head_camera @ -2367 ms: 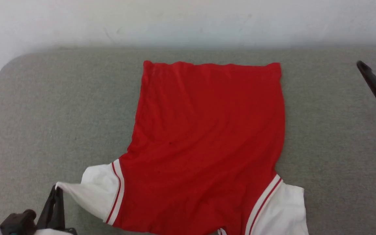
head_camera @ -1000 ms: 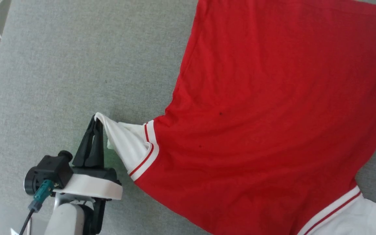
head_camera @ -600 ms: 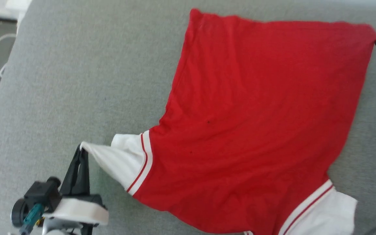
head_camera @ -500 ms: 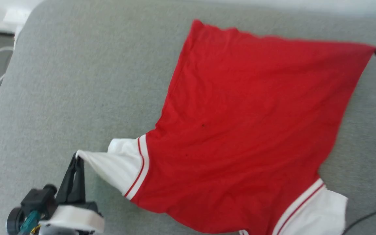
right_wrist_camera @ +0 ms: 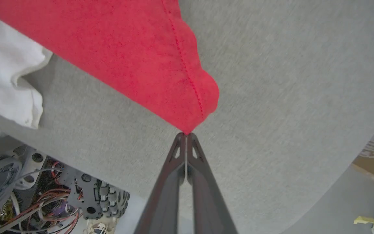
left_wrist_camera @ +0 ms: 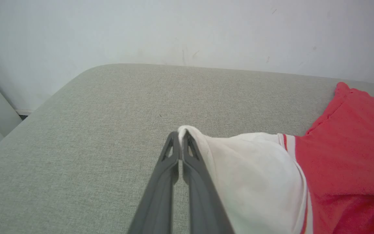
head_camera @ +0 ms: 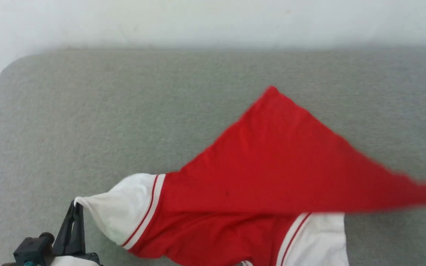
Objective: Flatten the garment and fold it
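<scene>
My left gripper point(head_camera: 74, 205) is clamped tight on the cuff of one white sleeve point(head_camera: 120, 207) of the red jersey T-shirt point(head_camera: 272, 173), near the front left of the grey upholstered surface point(head_camera: 124, 111). My right gripper point(right_wrist_camera: 186, 134) pinches a red hem corner point(right_wrist_camera: 190, 97) and holds it stretched out to my right. The red body lies folded diagonally, partly over the other white sleeve point(head_camera: 327, 240).
</scene>
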